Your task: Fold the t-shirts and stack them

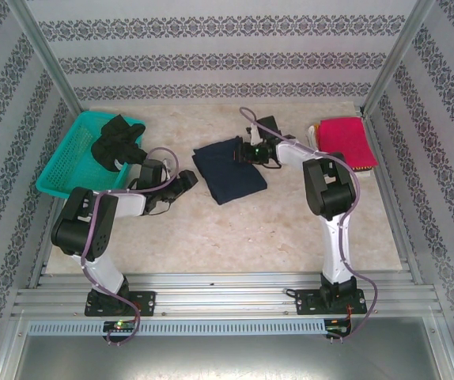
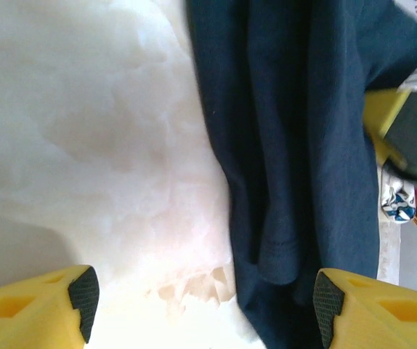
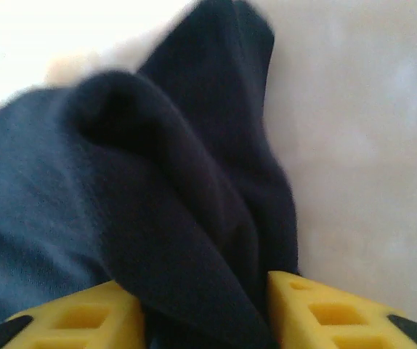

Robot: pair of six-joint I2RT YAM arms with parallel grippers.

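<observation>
While the right gripper [image 3: 205,305] pinches a lump of the navy shirt [image 1: 228,170], a pull may undo the fold.
The shirt lies in the middle of the table [image 1: 235,229], and the lump is thick, so it could slip out. The left gripper [image 2: 205,298] is spread wide beside the shirt, holding nothing. Shirts: one navy, one black shirt [image 1: 118,138] in the one basket [image 1: 61,162], a stack with a pink shirt [image 1: 344,138] on top at the far right. Two grippers.
</observation>
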